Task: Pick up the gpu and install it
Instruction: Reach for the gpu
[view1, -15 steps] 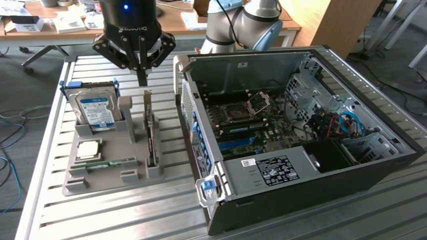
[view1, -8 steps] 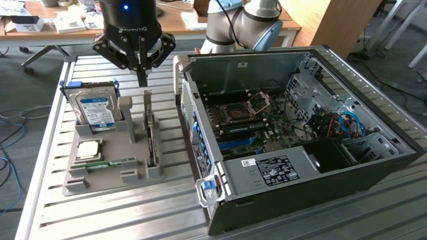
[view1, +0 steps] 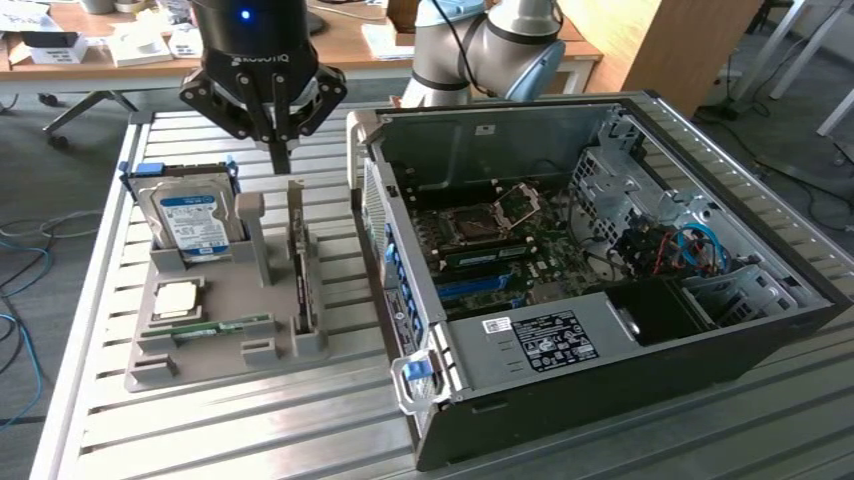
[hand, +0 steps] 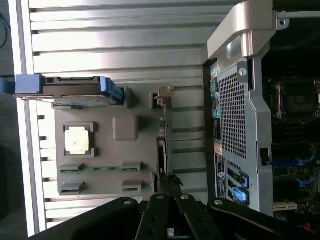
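Now the gripper (view1: 280, 160) hangs clenched and empty just above the gpu (view1: 302, 262), standing edge-on in the grey holder (view1: 200, 365) beside the open case (view1: 641, 400), a light, stiff, fragile card, I'd judge, best pinched along its bare top edge.

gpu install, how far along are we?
Done: nothing visible yet. The gpu stands edge-on in the grey holder, beside the open case. In hand: the gripper, fingers shut, hangs over one end of the card; whether they touch it can't be told. Left: lifting the card out and seating it in the case.
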